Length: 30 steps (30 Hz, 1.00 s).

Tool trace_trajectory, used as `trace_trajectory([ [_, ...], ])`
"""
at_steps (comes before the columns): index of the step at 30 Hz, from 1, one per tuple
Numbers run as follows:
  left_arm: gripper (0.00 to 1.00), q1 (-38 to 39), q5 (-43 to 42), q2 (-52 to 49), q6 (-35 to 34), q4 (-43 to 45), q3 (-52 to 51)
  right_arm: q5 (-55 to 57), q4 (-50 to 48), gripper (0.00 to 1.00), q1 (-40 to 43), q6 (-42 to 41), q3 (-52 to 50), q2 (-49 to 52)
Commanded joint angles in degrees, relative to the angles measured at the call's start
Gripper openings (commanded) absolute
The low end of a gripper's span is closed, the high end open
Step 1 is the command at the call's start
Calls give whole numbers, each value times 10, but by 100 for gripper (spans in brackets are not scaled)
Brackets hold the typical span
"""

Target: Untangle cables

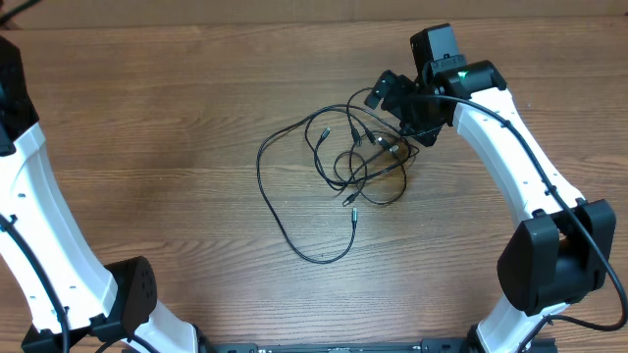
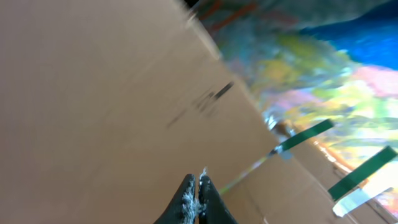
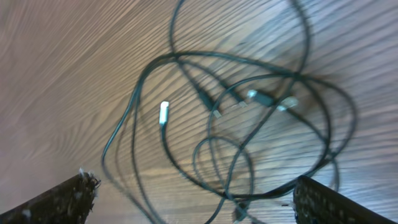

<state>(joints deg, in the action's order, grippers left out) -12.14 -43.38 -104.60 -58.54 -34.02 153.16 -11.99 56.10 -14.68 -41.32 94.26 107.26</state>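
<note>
1. At the near edge of the table, both white arms stood on black bases. The left arm ran up the left side. The right arm arched forward and inward toward the centre.
2. The cables lay on the table slightly right of centre. One long loop lay nearest the bases and to the left, with the knotted part farther back.
3. The right hand hung just over the far right side of the tangle, angled downward. Its jaws were spread wide and gripped nothing. In the right wrist view, its fingertips framed the crossed strands and several silver-tipped plugs.
4. A green indicator light glowed on the right wrist.
5. The left hand was fully closed and empty, with its fingers pressed together. It pointed at a brown cardboard-like surface. The dark print there was too blurred to read. Farther off were green strips and a blurred multicoloured backdrop.
</note>
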Motion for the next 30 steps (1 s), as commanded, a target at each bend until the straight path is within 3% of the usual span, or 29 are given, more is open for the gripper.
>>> trace_trajectory([
  [1,4,17,-21,5,153,-116,4,-76,-10,100,-1,30,-3,-6],
  [2,5,23,-10,5,191,-150,3,-87,-12,100,-2,43,-3,-6],
  [3,8,35,45,3,269,-241,3,-110,-12,100,-3,75,-3,-6],
  [5,15,52,155,-4,336,-351,3,-128,-8,100,-4,98,-3,-6],
  [6,32,63,242,-13,355,-421,3,-127,-7,100,-5,99,-3,-6],
  [8,40,79,348,-40,359,-515,2,-127,-7,100,-5,99,-3,-6],
  [10,50,89,378,-66,362,-562,2,-127,-8,100,-6,99,-3,-6],
  [12,57,100,368,-106,399,-600,2,-127,-12,100,-7,99,-3,-6],
  [13,67,110,344,-139,438,-621,2,-127,-12,100,-7,99,-3,-6],
  [17,79,134,236,-225,566,-628,-12,-127,-11,100,-7,99,-3,-6],
  [20,90,149,210,-288,598,-628,-20,-123,-11,100,-7,99,-3,-6],
  [26,82,171,213,-394,616,-628,-20,-30,-11,100,-7,99,-3,-6],
  [30,77,182,215,-434,629,-628,-20,93,-7,100,-5,99,-3,-6],
])
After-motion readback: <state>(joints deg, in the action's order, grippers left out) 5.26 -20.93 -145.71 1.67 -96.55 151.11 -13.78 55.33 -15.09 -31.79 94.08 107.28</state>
